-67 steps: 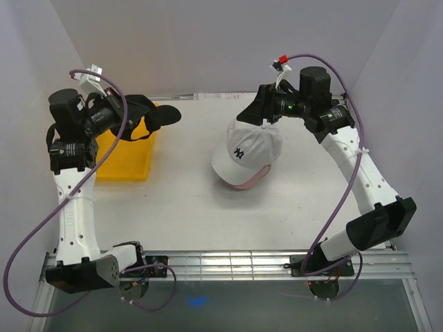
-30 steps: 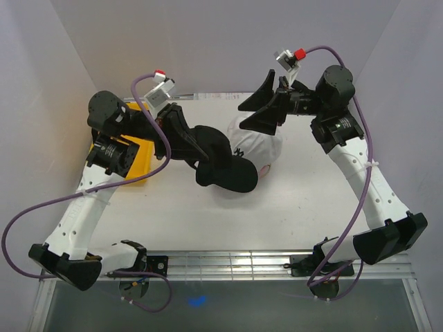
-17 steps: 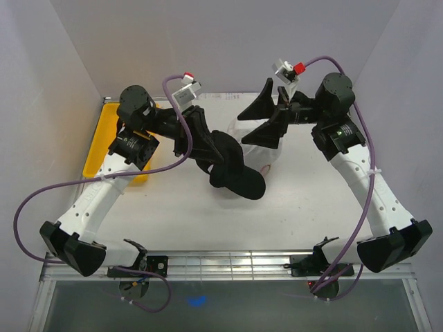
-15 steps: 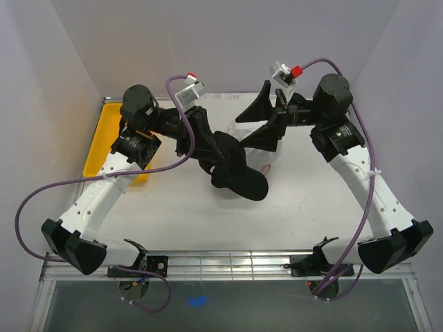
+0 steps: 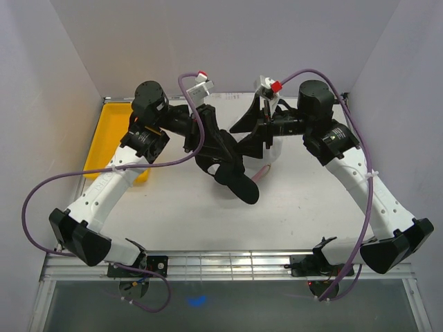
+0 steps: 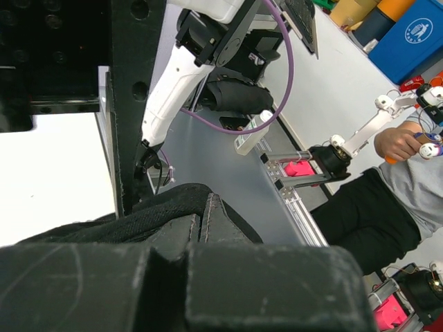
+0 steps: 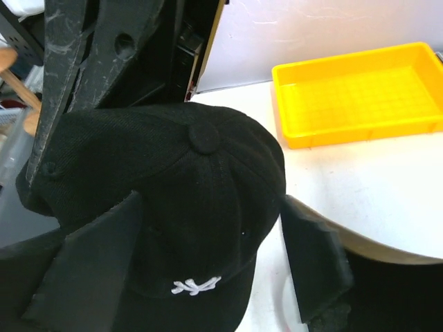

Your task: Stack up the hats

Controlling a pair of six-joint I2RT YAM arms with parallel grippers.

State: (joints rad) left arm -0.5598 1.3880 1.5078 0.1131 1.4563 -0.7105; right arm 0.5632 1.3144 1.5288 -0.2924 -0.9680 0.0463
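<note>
This is a robotics lab cell: a white table (image 5: 304,207) boxed in by plain walls (image 5: 208,41), with an aluminium rail (image 5: 228,263) along its near edge. Beyond the cell, the left wrist view shows a seated person (image 6: 387,200) with a hand on a small jointed control arm (image 6: 360,142), and a blue bin (image 6: 412,34) on the floor.

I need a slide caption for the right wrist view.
Black fabric baseball cap framed by the open right end effector, yellow plastic tray behind.

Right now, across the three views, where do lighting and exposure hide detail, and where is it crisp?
Top external: even light, soft shadows, yet the black cap is a featureless dark mass. Left wrist: the table washes out white beside the dark cap. Right wrist: cap logo crisp, yellow tray bright.
</note>
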